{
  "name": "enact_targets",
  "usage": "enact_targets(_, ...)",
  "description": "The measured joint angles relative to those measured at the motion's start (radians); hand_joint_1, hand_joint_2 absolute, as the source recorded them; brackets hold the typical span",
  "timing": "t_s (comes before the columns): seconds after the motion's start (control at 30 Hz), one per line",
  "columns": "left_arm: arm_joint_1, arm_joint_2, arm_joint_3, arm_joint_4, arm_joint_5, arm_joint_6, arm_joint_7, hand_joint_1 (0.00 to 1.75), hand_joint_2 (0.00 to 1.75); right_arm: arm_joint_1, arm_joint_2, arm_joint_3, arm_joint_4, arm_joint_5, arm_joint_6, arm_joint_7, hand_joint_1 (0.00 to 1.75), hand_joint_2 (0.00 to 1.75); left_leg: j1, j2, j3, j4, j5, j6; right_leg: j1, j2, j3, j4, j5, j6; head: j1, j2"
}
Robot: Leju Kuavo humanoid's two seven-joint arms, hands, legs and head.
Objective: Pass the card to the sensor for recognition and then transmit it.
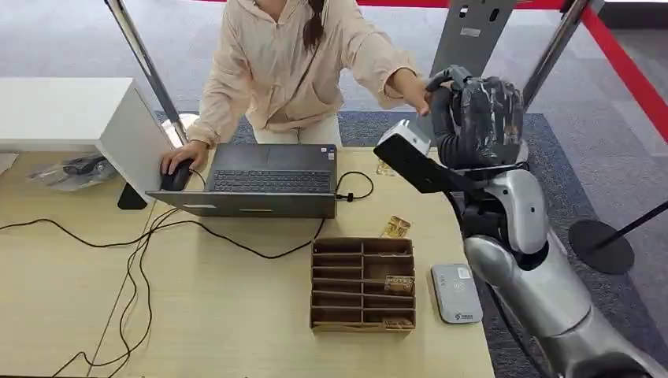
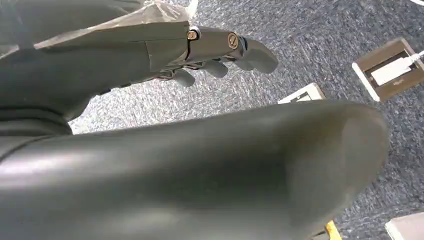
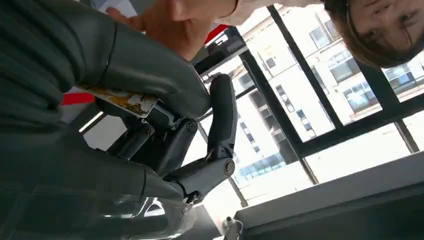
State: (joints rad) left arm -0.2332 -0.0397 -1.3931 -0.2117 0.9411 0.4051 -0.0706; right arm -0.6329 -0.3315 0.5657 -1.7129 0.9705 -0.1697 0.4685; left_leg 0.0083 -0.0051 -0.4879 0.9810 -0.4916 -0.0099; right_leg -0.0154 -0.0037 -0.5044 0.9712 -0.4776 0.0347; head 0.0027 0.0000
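Beyond the table's (image 1: 236, 315) far right corner, the right hand (image 1: 476, 114) is raised beside a person's hand (image 1: 411, 87). At the left wrist, the left hand (image 2: 220, 50) hangs seemingly empty, fingers loosely apart. At the right wrist, the card (image 3: 122, 100) is pinched under the thumb.

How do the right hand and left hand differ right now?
The right hand is raised toward the person's hand; the left hand hangs over grey carpet. The right hand pinches a card under its thumb; the left hand holds nothing, fingers apart. Both have dark fingers.
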Motion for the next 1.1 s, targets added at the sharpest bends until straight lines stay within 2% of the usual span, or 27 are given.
enact_targets(0.3,-0.007,-0.002,-0.019,0.0,-0.01,-0.008,0.008,0.0,0.0,-0.031,0.081,0.071,0.152,-0.044,-0.06,-0.019,1.75,1.75,0.0,-0.001,0.0,0.0,0.0,0.0,0.0,0.0,0.0,0.0,0.0,0.0,0.0,0.0)
enact_targets(0.57,-0.007,-0.002,-0.02,0.0,-0.01,-0.01,0.011,0.0,0.0,-0.041,0.123,0.109,0.246,-0.057,-0.086,-0.031,1.75,1.75,-0.001,-0.001,-0.001,0.0,0.0,0.0,-0.001,0.0,0.0,0.0,0.0,0.0,0.0,0.0)
enact_targets(0.6,-0.007,-0.002,-0.02,0.0,-0.009,-0.01,0.011,0.0,0.0,-0.043,0.126,0.113,0.257,-0.061,-0.089,-0.031,1.57,1.75,-0.001,-0.001,-0.001,0.0,0.0,0.0,-0.001,0.0,0.0,0.0,0.0,0.0,0.0,0.0)
enact_targets(0.63,-0.007,-0.002,-0.02,0.0,-0.009,-0.01,0.011,0.0,0.0,-0.044,0.129,0.116,0.263,-0.062,-0.092,-0.031,0.4,1.75,-0.001,-0.001,-0.001,0.0,0.0,0.0,-0.001,0.0,0.0,0.0,0.0,0.0,0.0,0.0)
enact_targets(0.67,-0.007,-0.002,-0.021,0.0,-0.008,-0.01,0.011,0.0,0.0,-0.045,0.131,0.119,0.269,-0.063,-0.095,-0.031,0.4,1.75,-0.001,-0.001,-0.001,0.0,0.0,0.0,-0.001,0.0,0.0,0.0,0.0,0.0,0.0,0.0)
enact_targets(0.7,-0.007,-0.002,-0.02,0.0,-0.008,-0.01,0.011,0.0,0.0,-0.046,0.133,0.122,0.274,-0.064,-0.098,-0.031,0.07,1.75,-0.001,-0.001,-0.001,0.0,0.0,0.0,-0.001,0.0,0.0,0.0,0.0,0.0,0.0,0.0)
enact_targets(0.73,-0.007,-0.002,-0.021,0.0,-0.006,-0.01,0.011,0.0,0.0,-0.048,0.135,0.124,0.279,-0.064,-0.103,-0.031,0.0,1.75,-0.001,-0.001,-0.001,0.0,0.0,0.0,-0.001,0.0,0.0,0.0,0.0,0.0,0.0,0.0)
enact_targets(0.8,-0.007,-0.002,-0.02,0.0,-0.005,-0.01,0.011,0.0,0.0,-0.049,0.138,0.13,0.288,-0.064,-0.11,-0.031,0.0,1.75,-0.001,-0.001,-0.001,0.0,0.0,0.0,-0.001,0.0,0.0,0.0,0.0,0.0,0.0,0.0)
enact_targets(0.83,-0.007,-0.002,-0.02,0.001,-0.005,-0.01,0.011,0.0,0.0,-0.049,0.139,0.133,0.29,-0.064,-0.113,-0.031,0.0,0.0,-0.001,-0.001,-0.001,0.0,0.0,0.0,-0.001,0.0,0.0,0.0,0.0,0.0,0.0,0.0)
enact_targets(0.97,-0.003,-0.001,-0.02,0.001,0.005,-0.005,0.011,0.0,0.0,-0.049,0.139,0.139,0.289,-0.048,-0.129,-0.03,0.0,0.0,-0.001,-0.001,0.0,0.0,0.0,0.0,-0.001,0.0,0.0,0.0,0.0,0.0,0.0,0.0)
enact_targets(1.1,0.005,0.0,-0.02,0.0,0.011,0.002,0.01,0.0,0.0,-0.048,0.134,0.139,0.247,-0.028,-0.112,-0.009,0.0,0.0,-0.001,0.0,0.0,0.0,0.0,0.0,0.0,0.0,-0.001,0.0,0.0,0.0,0.0,0.0)
